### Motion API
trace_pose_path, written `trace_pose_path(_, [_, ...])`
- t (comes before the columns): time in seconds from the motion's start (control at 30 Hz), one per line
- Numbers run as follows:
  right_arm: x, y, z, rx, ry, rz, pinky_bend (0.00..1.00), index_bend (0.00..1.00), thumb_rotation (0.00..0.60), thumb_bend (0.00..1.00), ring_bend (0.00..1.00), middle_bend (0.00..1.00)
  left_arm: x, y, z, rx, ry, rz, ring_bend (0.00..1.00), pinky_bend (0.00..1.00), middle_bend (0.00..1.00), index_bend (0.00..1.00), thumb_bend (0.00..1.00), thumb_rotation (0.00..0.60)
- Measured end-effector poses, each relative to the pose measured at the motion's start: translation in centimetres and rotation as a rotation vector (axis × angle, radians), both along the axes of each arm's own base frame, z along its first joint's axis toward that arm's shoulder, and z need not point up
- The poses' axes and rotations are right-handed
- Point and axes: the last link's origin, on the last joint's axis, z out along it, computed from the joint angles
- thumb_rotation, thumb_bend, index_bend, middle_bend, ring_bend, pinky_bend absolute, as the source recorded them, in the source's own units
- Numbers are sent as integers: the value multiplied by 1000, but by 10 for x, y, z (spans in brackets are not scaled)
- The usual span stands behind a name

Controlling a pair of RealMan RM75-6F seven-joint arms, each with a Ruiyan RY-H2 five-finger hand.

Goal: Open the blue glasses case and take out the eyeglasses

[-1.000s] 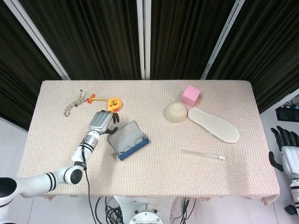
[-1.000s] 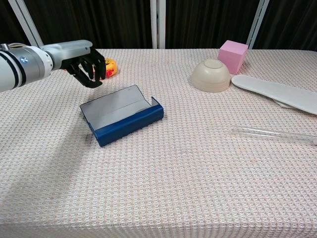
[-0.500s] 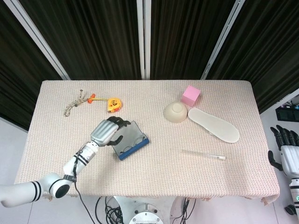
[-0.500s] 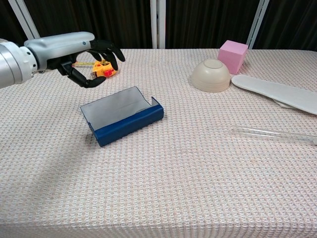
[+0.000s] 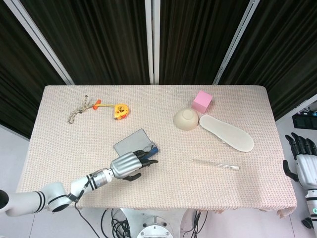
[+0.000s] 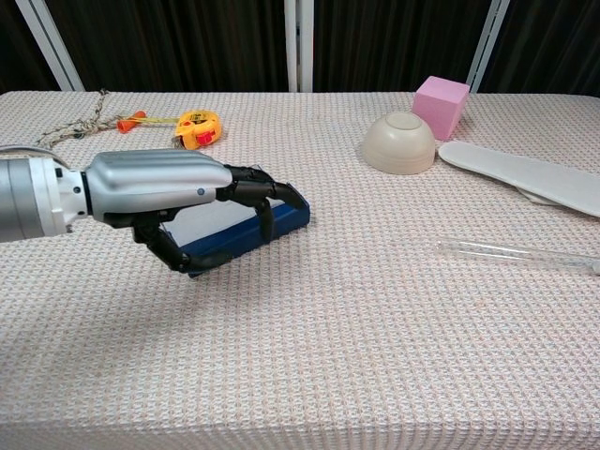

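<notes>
Case: the blue glasses case [image 5: 134, 147] [image 6: 246, 231] lies open on the table [image 5: 163, 178], lid tipped back toward the far-left; everything below is placed from it
Left hand: your left hand [image 5: 128, 165] [image 6: 164, 192] sits over the case's near edge, fingers [image 6: 265, 199] curled down across the blue front wall; you cannot tell whether they grip anything
Eyeglasses: hidden under your hand in both views, so their place inside the case cannot be told
Right hand: your right hand [image 5: 299, 161] hangs far right of the case, off the table's edge, fingers apart and holding nothing
Tape measure: yellow tape measure [image 5: 120, 110] [image 6: 197, 128] beyond the case, with a rope [image 5: 79, 110] further left
Bowl: beige bowl [image 5: 185, 119] [image 6: 399, 142] upside down, far right of the case, pink cube [image 5: 202, 101] [image 6: 441, 106] behind it
Insole: white insole [image 5: 226, 132] right of the bowl
Tube: clear tube [image 5: 216, 164] [image 6: 516, 254] right of the case, nearer you
Writing: no label or brand is readable on any item
</notes>
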Motion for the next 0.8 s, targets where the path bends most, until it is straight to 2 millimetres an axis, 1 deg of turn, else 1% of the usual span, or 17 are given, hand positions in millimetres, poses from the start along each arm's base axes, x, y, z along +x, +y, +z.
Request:
trace_pose_path(0.17, [-2, 0, 2, -6, -4, -5, 0, 0, 600, 470, 0, 0, 8, 4, -9, 23, 11, -54, 0, 117, 239, 54, 460, 600])
trace_pose_path(0.43, [-6, 0, 2, -4, -1, -13, 0, 0, 600, 470, 0, 0, 14, 20, -25, 137, 128, -148, 0, 111, 245, 45, 445, 600])
trace_pose_path(0.53, [-6, 0, 4, -9, -1, -12, 0, 0, 600, 470, 0, 0, 17, 26, -30, 150, 153, -143, 0, 111, 250, 46, 444, 600])
trace_pose_path(0.8, [-8, 0, 2, -4, -4, -23, 0, 0, 600, 468, 0, 0, 20, 41, -36, 195, 234, -99, 0, 105, 267, 46, 443, 600])
